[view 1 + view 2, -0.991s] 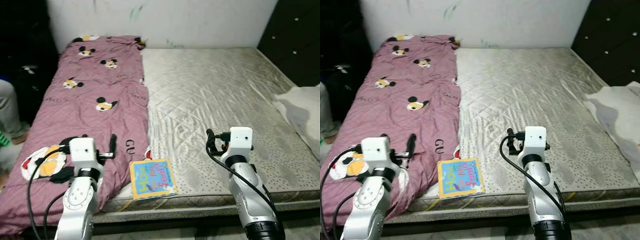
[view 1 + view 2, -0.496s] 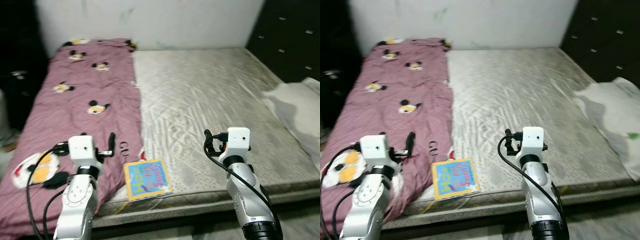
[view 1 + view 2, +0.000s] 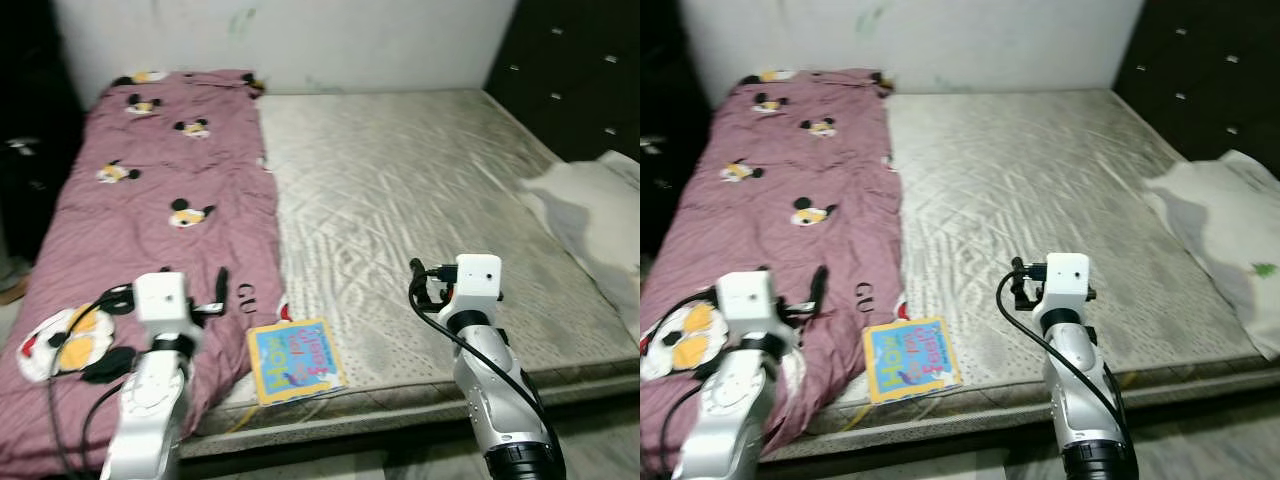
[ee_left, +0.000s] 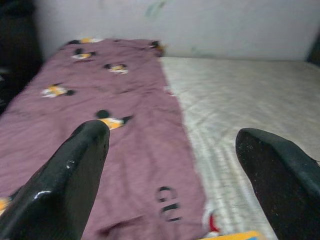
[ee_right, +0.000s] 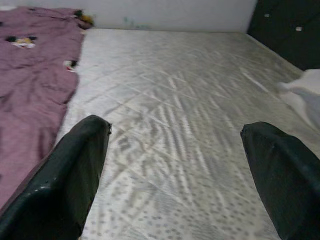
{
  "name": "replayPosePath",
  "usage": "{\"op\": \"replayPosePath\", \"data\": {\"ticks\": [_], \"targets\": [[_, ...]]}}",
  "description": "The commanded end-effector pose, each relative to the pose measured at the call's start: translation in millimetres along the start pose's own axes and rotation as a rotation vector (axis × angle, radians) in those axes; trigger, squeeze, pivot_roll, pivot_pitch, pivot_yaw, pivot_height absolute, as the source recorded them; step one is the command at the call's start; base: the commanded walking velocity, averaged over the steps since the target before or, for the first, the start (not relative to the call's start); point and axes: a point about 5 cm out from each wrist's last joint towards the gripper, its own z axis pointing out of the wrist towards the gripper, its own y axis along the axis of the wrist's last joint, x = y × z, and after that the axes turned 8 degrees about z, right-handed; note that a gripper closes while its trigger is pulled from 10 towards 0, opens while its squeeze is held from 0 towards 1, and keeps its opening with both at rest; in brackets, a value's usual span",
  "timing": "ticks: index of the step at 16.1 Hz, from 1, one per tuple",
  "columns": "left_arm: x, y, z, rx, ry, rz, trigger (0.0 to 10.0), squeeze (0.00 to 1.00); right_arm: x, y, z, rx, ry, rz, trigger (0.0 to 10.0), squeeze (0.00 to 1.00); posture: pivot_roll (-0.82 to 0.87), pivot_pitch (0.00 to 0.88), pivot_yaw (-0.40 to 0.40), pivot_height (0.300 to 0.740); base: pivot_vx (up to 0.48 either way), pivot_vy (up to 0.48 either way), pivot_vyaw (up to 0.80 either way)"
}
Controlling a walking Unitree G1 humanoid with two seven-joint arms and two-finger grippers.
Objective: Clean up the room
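One book point(image 3: 294, 360) and one purple blanket point(image 3: 150, 220) lie on the mattress point(image 3: 420, 200); both claws, left point(image 4: 170, 165) and right point(image 5: 175, 165), spread apart, empty.

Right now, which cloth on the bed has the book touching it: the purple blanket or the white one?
The purple cartoon-print blanket on the robot's left. The picture book lies at the mattress's near edge against its hem. The white cloth is far off on the right side.

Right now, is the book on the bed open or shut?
Shut: the children's book lies flat, cover up, at the mattress's near edge.
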Motion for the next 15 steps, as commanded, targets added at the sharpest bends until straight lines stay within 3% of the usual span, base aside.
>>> {"op": "replayPosePath", "data": {"ticks": [1, 15], "targets": [[5.4, -2.3, -2.0, 0.02, 0.018, -0.008, 10.0, 0.0, -2.4, 1.7, -1.7, 0.001, -0.004, 0.01, 10.0, 0.0, -0.02, 0.054, -0.026, 0.74, 0.0, 0.0, 0.0], [3.2, 1.5, -4.1, 0.023, 0.029, -0.03, 10.0, 0.0, -2.0, -2.5, -4.7, 0.044, 0.028, -0.012, 10.0, 0.0, -0.03, 0.121, -0.048, 0.74, 0.0, 0.0, 0.0]]}}
